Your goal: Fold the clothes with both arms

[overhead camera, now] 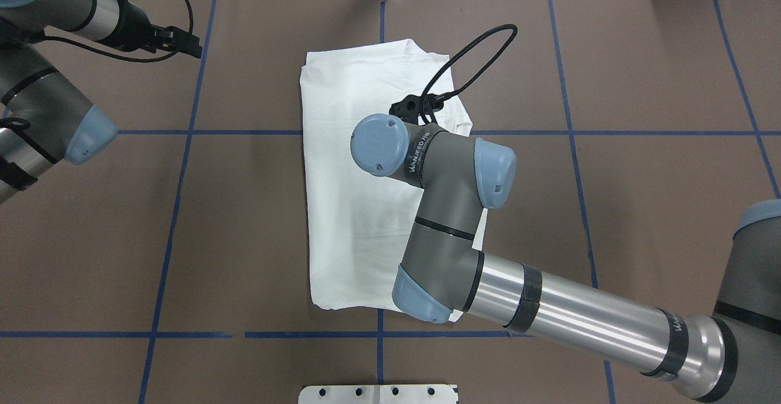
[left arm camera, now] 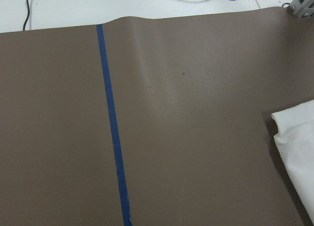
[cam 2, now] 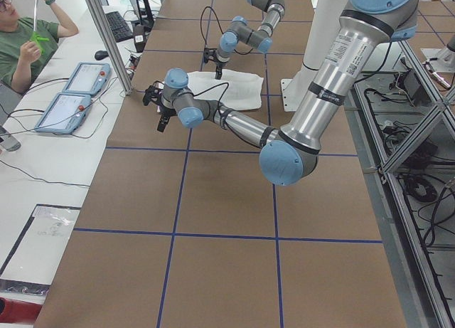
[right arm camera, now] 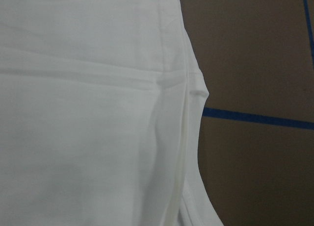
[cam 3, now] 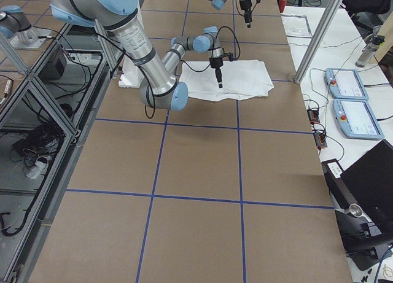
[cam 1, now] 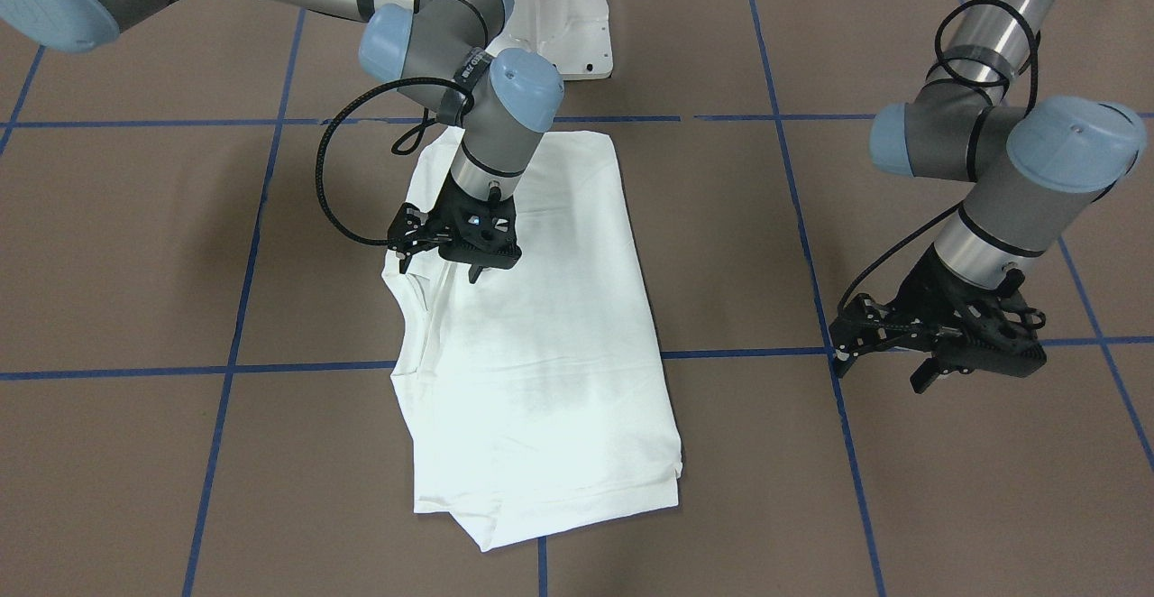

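Shirt: white, folded into a long narrow block. Lies flat mid-table, long axis running away from my base. It crosses one of the blue tape lines. Near end stops short of the white pedestal. At the far end the layers are stacked, and a lower layer pokes out at one corner. The edge on my R side is uneven, w/ a folded seam and a small bump. R wrist view shows this close up, cloth filling most of the frame.

R gripper: points down over the shirt's R-side edge, by the bump, approx. mid-length. Fingers spread, nothing between them. It sits low over the cloth, but I can't tell if the tips touch it. A black cable loops off the wrist.

L gripper: out on my L over bare brown table, well apart from the shirt. Fingers spread, holding nothing. L wrist view shows brown surface, one tape line and a shirt corner at the frame's edge.

Off-table: a person in a green top sits at the side bench, near two control tablets.
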Robot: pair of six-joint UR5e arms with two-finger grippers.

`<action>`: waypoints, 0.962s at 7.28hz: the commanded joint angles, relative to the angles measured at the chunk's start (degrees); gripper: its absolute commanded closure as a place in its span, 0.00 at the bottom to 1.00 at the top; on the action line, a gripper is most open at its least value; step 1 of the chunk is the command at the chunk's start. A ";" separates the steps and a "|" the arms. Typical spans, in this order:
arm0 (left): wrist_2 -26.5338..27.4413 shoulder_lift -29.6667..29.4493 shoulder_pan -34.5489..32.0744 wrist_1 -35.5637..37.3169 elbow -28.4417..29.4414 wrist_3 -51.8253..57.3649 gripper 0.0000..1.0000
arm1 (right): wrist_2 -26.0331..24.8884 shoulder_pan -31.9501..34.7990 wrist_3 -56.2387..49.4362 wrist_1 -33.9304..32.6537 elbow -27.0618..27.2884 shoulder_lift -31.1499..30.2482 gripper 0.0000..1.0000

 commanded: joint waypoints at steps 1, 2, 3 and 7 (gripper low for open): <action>0.00 0.00 0.00 0.00 -0.03 0.00 0.00 | -0.49 -0.25 0.01 -0.10 0.08 -0.44 0.00; 0.00 0.00 0.00 0.00 -0.03 0.00 0.00 | -0.57 -0.34 0.10 -0.10 0.08 -1.05 0.00; 0.00 0.00 0.00 0.00 -0.03 0.00 0.00 | -0.75 -0.51 0.10 -0.10 0.08 -1.49 0.00; 0.00 0.09 0.00 0.00 -0.03 0.00 0.00 | -1.80 -3.40 -0.95 -8.09 11.54 -10.59 0.00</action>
